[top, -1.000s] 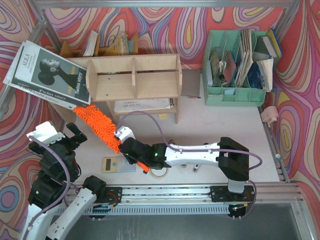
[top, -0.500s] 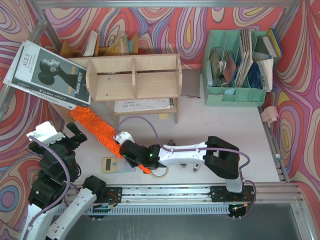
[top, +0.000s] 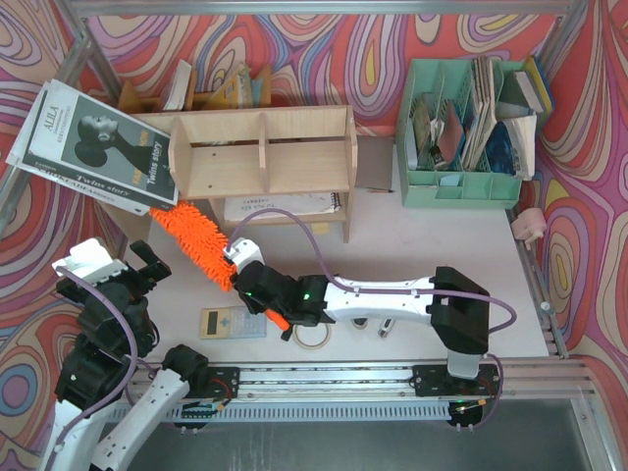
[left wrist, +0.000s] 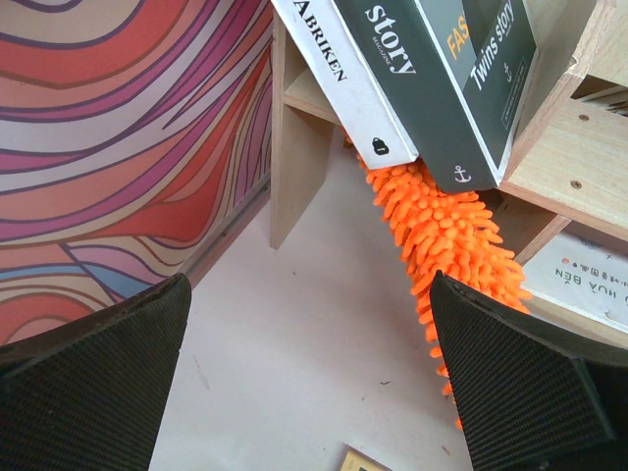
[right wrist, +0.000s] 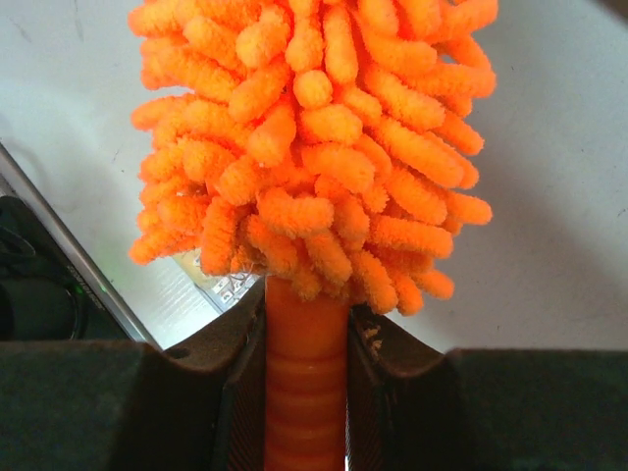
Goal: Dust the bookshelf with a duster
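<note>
The plywood bookshelf (top: 260,152) stands at the back centre, and its left leg (left wrist: 294,167) shows in the left wrist view. The orange duster (top: 196,243) lies slanted in front of its lower left corner, with its tip under the leaning magazines. My right gripper (top: 257,289) is shut on the duster's smooth orange handle (right wrist: 304,383), and the fluffy head (right wrist: 314,147) fills the right wrist view. My left gripper (top: 137,270) is open and empty at the near left. Its fingers (left wrist: 88,373) frame the table and the duster (left wrist: 442,231).
Dark magazines (top: 98,147) lean on the shelf's left end. A notebook (top: 280,206) lies under the shelf. A mint green file organizer (top: 461,128) stands at the back right. A tape roll (top: 312,336) and a calculator lie near the right gripper.
My right gripper has moved away from me toward the shelf with the duster. The fluffy tip has slid up under the magazines at the shelf's left corner. The left arm has not moved.
</note>
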